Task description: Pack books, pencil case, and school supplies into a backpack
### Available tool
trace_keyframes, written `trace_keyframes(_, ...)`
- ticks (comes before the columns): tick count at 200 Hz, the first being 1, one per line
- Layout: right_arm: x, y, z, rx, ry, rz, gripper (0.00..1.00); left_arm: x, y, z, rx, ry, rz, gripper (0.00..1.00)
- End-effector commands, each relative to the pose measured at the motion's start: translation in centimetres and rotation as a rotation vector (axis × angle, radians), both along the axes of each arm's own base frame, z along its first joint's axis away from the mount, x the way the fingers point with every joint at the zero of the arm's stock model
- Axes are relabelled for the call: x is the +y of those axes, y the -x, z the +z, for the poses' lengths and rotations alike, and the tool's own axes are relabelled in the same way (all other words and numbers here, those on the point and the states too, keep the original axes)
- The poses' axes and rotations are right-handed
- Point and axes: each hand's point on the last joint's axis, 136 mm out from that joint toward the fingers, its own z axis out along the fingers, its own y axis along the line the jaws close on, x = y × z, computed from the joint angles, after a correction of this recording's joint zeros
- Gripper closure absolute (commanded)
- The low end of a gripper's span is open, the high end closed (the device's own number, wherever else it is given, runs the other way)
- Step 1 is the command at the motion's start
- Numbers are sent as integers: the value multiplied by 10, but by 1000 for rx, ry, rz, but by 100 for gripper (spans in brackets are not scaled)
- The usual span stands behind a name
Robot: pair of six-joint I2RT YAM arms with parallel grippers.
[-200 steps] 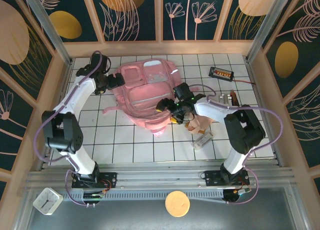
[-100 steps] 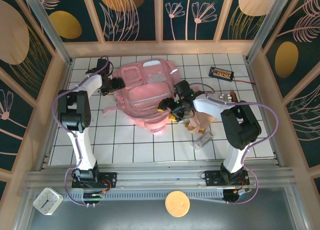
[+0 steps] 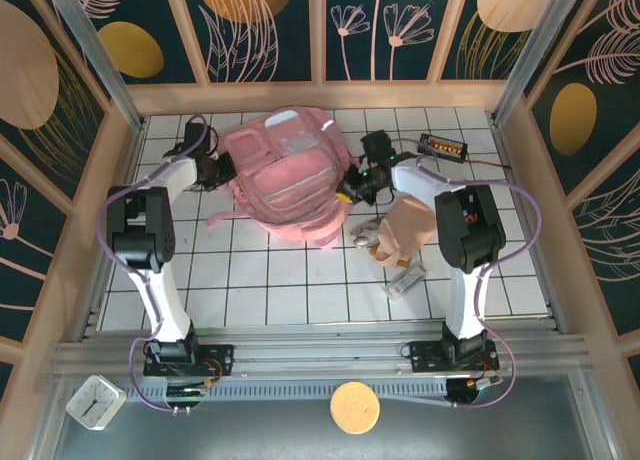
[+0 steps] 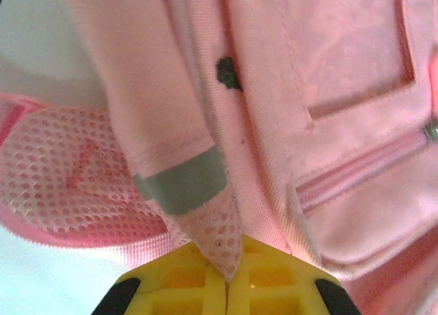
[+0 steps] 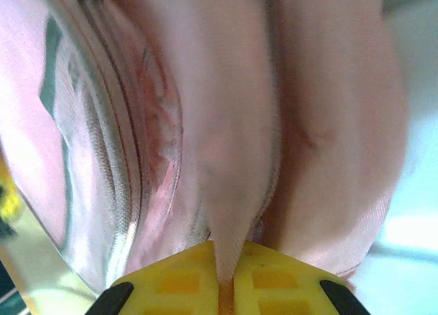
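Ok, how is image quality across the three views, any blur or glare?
Top external: sharp and evenly lit, backpack clearly outlined. Left wrist: crisp, mesh weave and grey strip readable, table corner washed out. Right wrist: backpack fabric smeared and soft, bright glare at the right edge.

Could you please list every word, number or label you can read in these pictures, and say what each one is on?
Nothing can be read clearly.
Black gadget: orange digits glow, too small to read.
Whitish block: dark markings, too small to read.
White square dial: face too small to read.
Pink backpack: no lettering visible in the top view or either wrist view.
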Motion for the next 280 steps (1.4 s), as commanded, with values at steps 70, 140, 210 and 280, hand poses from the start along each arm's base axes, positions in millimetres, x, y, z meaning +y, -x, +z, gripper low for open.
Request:
trace_keyframes(70, -24, 10, 95, -345, 225, 71, 22, -33, 87, 54, -91, 397, 294, 100)
trace_keyframes(140, 100, 157, 153, -390, -15, 423, 33, -65, 80, 155, -219, 624, 360, 100)
trace_keyframes(210, 156, 180, 143, -462, -265, 440, 33, -91, 74, 200, -244, 732, 356, 100)
trace_keyframes(280, 160, 129, 133, -508, -431, 267, 30, -107, 78, 211, -234, 793, 335, 100)
